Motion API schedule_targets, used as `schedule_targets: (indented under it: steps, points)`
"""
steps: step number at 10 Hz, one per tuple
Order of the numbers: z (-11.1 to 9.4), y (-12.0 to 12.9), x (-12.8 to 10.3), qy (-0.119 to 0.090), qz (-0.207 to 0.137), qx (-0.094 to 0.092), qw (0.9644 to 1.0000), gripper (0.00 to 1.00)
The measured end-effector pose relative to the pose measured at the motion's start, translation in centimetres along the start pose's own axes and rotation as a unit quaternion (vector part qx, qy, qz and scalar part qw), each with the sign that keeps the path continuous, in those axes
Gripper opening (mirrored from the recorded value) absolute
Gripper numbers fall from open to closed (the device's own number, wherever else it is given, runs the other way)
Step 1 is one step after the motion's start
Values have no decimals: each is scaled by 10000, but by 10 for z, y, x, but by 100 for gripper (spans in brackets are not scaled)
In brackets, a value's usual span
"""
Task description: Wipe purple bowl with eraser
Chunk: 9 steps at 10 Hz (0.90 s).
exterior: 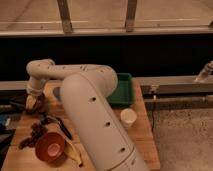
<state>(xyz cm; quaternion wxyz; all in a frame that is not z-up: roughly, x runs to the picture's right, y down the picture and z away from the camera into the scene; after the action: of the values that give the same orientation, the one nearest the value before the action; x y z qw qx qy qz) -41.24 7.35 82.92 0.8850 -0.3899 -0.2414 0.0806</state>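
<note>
**Desk (144,137), contents listed near to far**

1. Red bowl (50,146): near edge, at 7 o'clock on the desk. Upright and apart from the task.
2. Banana (75,154): just beside the red bowl, at its 4 o'clock.
3. Dark cluster (34,132): at 11 o'clock from the red bowl. Its kind cannot be told.
4. Black elongated item (62,127): between the dark cluster and the arm.
5. White cup (128,117): at 3 o'clock of the arm, standing upright by itself.
6. Arm (95,120): rises from the near edge at 6 o'clock, then bends across toward 10 o'clock.
7. Hand (34,101): far left of the desk at 10 o'clock, low over the purple bowl (43,106). Whether it is clenched or released cannot be told.
8. Eraser: not made out. It may be under the hand.
9. Green tray (124,87): far edge of the desk, at 1 o'clock.

**Progress (judged)**
- The reach to the purple bowl looks done, since the hand sits at or in it.
- The wiping itself seems to be starting or in course. Contact between eraser and bowl cannot be confirmed.
- Left to do: the wiping strokes around the bowl, then lifting clear.
</note>
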Motion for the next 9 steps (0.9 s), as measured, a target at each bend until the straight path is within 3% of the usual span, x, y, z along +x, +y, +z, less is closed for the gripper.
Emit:
schedule_targets:
  steps: [2, 5, 7, 9]
  points:
    - [-5, -13, 20, 130, 250, 121, 9995, 0]
    - [-8, -47, 33, 235, 478, 280, 9982, 0]
    - [-3, -62, 28, 261, 476, 288, 9981, 0]
    - [5, -75, 5, 258, 265, 281, 9989, 0]
